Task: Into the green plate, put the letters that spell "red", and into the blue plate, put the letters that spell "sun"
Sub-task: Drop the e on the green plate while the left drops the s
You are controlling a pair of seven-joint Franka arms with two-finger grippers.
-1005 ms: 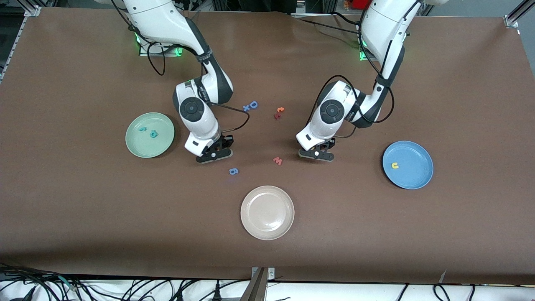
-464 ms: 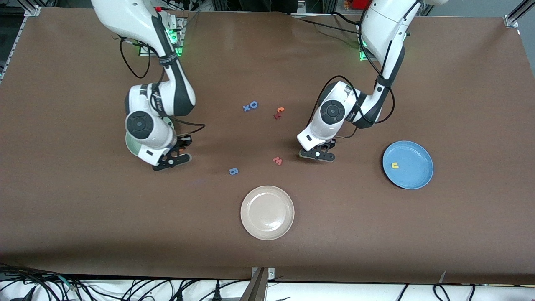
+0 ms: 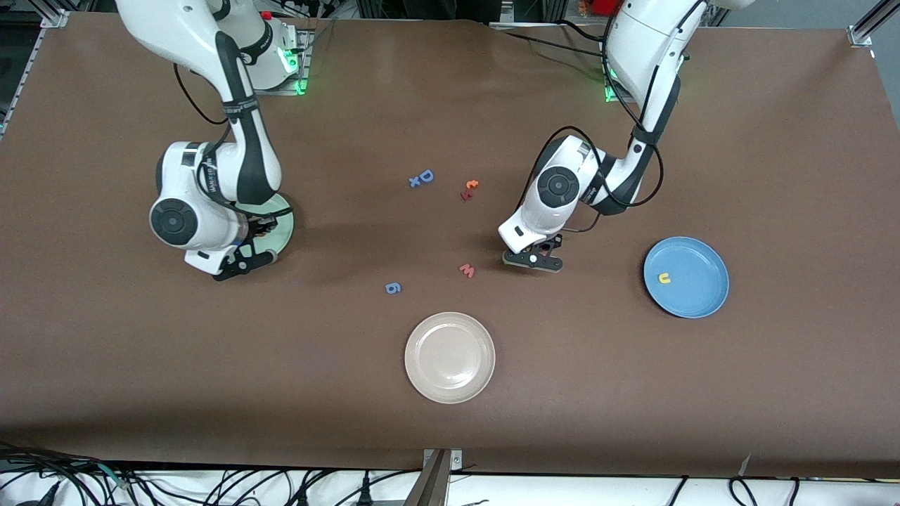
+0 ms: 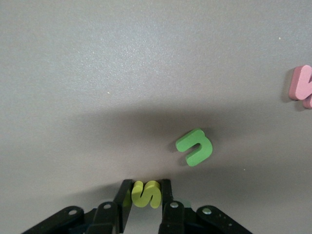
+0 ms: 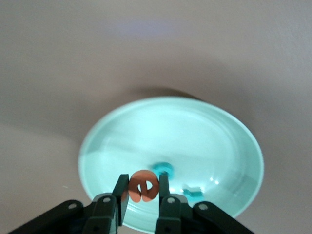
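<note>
While over green plate (image 5: 243,141), right pincer (image 5: 142,191)

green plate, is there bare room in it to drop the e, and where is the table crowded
The green plate is mostly bare; only two teal letters lie under the right gripper holding the orange e. The blue plate holds one letter. It is crowded mid-table, where the left gripper holds a yellow s.
</note>
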